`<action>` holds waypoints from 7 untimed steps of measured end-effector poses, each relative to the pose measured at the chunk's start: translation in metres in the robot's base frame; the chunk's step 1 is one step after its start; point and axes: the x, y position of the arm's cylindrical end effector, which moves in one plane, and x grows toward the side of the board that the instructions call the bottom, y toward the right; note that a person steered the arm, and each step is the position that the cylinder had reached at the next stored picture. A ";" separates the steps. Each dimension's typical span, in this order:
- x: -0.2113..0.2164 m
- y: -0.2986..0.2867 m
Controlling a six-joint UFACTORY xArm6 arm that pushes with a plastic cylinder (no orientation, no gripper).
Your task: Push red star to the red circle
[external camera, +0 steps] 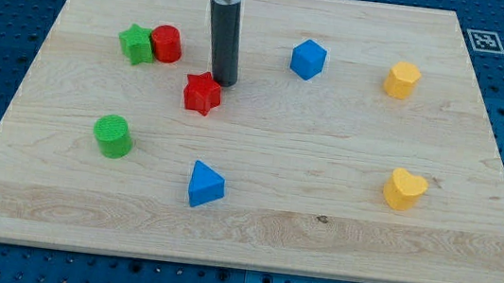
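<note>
Just now my tip [223, 82] touches the faceted red star [202, 93], well apart from the cylindrical red circle [166, 43].

The dark straight rod is cut off by the view's top edge, so the arm above its wide collar does not show. My tip [223, 82] stands just beside the small red star-shaped block [201, 93], at that block's upper right; whether the two touch cannot be told, since the rod's end blends into its own shadow there. To the tip's upper left, the red cylinder block [166, 43] hides part of the green star-shaped block [135, 44] where the two meet. Far to the tip's upper right, the black-and-white square marker [484, 40] on the blue surface beyond the pale wooden board [317, 235] is too small to read
</note>
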 end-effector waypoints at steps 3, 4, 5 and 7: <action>0.045 0.027; 0.045 0.014; 0.045 0.000; 0.026 -0.020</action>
